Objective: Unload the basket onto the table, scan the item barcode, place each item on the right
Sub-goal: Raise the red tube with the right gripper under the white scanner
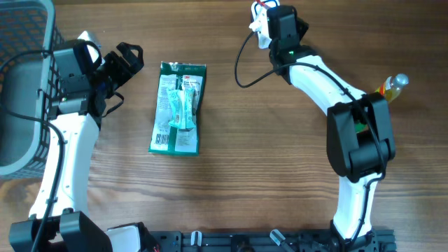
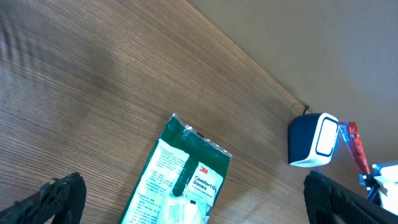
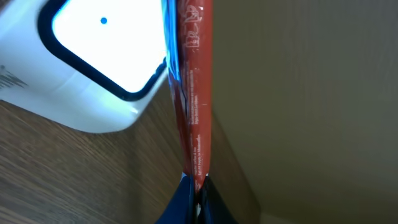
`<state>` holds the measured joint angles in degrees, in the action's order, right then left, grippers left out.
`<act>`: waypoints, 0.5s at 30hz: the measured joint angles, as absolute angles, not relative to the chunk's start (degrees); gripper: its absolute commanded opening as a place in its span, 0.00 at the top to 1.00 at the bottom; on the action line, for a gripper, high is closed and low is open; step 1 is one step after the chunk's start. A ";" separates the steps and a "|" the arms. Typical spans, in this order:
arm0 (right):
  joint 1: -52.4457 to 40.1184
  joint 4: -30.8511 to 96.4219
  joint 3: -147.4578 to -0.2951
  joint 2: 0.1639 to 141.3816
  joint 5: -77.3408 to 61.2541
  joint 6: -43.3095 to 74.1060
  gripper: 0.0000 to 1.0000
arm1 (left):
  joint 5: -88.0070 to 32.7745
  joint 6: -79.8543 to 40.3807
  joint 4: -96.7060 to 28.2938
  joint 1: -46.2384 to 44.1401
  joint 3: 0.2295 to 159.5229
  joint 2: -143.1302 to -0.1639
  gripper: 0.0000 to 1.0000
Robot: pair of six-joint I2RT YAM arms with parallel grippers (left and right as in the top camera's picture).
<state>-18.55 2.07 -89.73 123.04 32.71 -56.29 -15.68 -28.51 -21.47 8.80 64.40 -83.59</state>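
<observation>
"Red packet (image 3: pixel 196 93): where have you got it?"

"In my right gripper (image 3: pixel 196 200). The jaws are pinched together on its lower edge. It stands straight up out of them, edge-on to my wrist camera, with a blue strip running along its left side."

"And the scanner?"

"The scanner (image 3: pixel 93 62) sits on the table (image 3: pixel 56 186) near the far edge. It has a white body and a dark-rimmed window that glows, with a blue dot in it. The packet is just beside that window, but I cannot tell whether the two touch."

"Anything readable on the packet?"

"Only small white marks on the red edge, too fine to make out."

"What about your other arm?"

"My left gripper (image 1: pixel 123 71) hangs over the left side of the table with its fingers spread wide, holding nothing. A green glove packet (image 1: pixel 179 107) lies flat on the wood just to its right, well apart from the scanner. A grey basket (image 1: pixel 21 70) stands at my far left. A small bottle (image 1: pixel 393 85) shows past my right elbow."
</observation>
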 measured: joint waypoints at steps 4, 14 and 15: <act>-17.50 2.28 -89.71 123.90 33.54 -57.54 0.96 | -15.68 -28.51 -21.45 8.80 64.40 -83.57 0.00; -17.41 2.07 -89.62 127.72 36.14 -63.99 0.96 | -15.68 -28.51 -21.47 8.80 64.40 -83.59 0.00; -17.41 1.96 -89.62 127.72 36.27 -64.27 0.96 | -15.68 -28.51 -21.47 8.80 64.40 -83.59 0.00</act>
<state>-17.41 1.96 -89.62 127.72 36.27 -64.27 -15.68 -28.51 -21.47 8.80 64.40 -83.59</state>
